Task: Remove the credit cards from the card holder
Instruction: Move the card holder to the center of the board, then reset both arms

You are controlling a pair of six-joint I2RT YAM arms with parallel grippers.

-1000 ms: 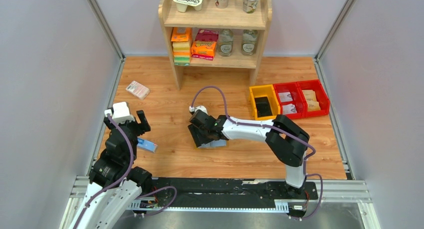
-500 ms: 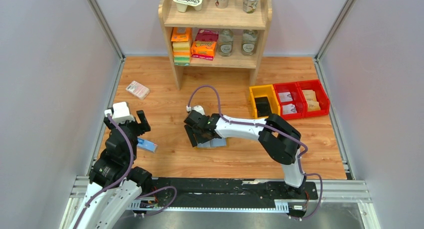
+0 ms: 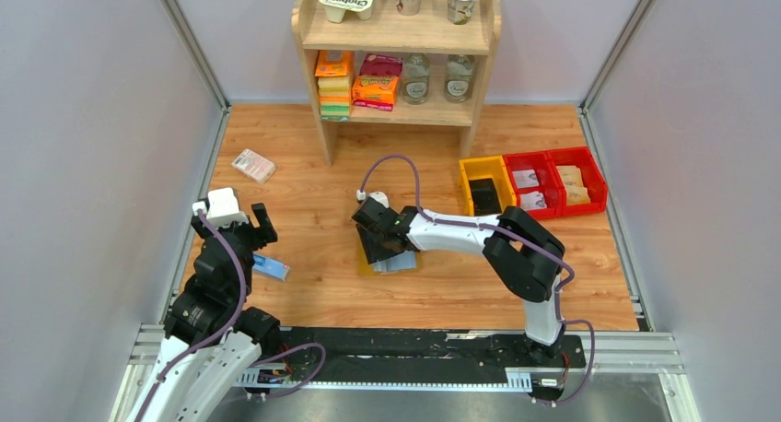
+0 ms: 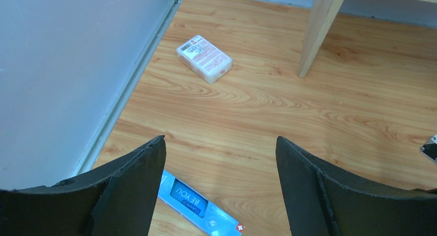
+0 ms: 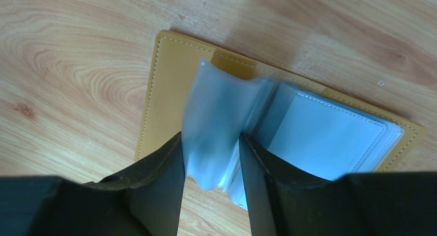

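Card holder [image 5: 170,71]: lying open, clear sleeve [image 5: 214,112] pinched in half-closed right gripper [image 5: 211,143]. Liable to lift whole, or tear.

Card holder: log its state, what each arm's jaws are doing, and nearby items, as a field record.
card holder: lying open on the wooden table, tan cover down
clear sleeve: lifted and bunched between the right jaws
right jaws: closed on the clear sleeve
left jaws: open, empty, hovering near the blue bar
pink-white packet: untouched, near the left wall
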